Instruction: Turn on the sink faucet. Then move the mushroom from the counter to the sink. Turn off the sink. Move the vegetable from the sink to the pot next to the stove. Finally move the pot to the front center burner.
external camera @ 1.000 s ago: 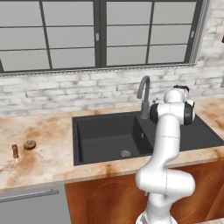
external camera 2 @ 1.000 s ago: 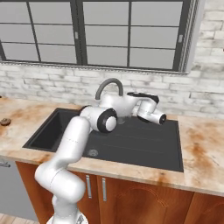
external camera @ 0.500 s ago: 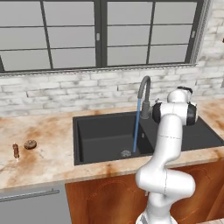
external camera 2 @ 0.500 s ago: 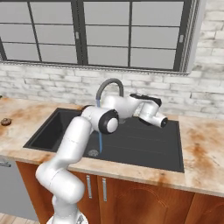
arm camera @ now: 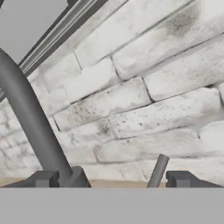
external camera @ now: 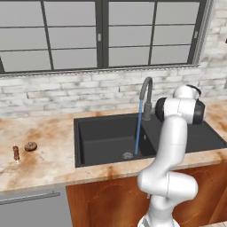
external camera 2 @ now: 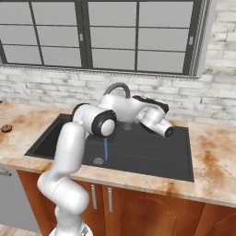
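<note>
At sink back edge, claw (arm camera: pixel 111 178) spread wide, gripping nothing; lever (arm camera: pixel 157 171) sits between tips, sink faucet (arm camera: pixel 30 127) neck just beside. Water stream (external camera: pixel 139 128) runs into sink (external camera: pixel 106 138), so step one looks done. Mushroom (external camera: pixel 30 146) on table (external camera: pixel 48 162), well apart at left, beside dark stick (external camera: pixel 16 153). Next: back off lever, swing left, descend over mushroom, grasp.

A kitchen: black sink (external camera: pixel 177 133) set in stone counter (external camera: pixel 44 159), brick wall (external camera: pixel 66 95), wooden cabinets (external camera: pixel 106 201).
</note>
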You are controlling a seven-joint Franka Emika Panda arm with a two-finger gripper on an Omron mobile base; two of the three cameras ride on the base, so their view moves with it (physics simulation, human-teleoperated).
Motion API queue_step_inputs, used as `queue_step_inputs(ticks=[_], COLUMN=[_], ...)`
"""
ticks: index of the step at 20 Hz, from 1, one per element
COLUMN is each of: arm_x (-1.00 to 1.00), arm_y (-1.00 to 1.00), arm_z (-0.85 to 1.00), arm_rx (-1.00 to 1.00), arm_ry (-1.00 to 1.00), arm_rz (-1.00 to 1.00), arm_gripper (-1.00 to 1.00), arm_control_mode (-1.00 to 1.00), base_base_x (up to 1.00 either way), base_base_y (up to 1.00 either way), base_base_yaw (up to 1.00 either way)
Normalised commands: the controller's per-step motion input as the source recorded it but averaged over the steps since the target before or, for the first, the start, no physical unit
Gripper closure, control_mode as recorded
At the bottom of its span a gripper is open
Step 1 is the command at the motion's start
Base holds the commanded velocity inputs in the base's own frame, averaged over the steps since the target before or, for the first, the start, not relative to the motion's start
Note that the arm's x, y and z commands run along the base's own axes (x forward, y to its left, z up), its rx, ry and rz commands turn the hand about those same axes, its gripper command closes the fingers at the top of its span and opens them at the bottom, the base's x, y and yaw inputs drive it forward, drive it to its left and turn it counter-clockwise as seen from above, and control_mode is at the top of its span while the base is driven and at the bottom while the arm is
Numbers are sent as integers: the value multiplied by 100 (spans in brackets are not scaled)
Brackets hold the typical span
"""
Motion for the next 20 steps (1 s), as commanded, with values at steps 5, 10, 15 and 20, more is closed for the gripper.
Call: queue_step_inputs(ticks=[5, 10, 15, 20], arm_x=[-46, -67, -73, -63], arm_y=[25, 5, 0, 6], arm_z=[30, 16, 21, 27], arm_rx=[0, -4, -9, -23], arm_ry=[4, 0, -1, -5], arm_rz=[-8, -6, -2, 2], arm_gripper=[-100, -100, -100, -100], arm_control_mode=[-100, -100, -100, -100], base_base_x=[0, 0, 0, 0], base_base_y=[0, 0, 0, 0], base_base_yaw=[0, 0, 0, 0])
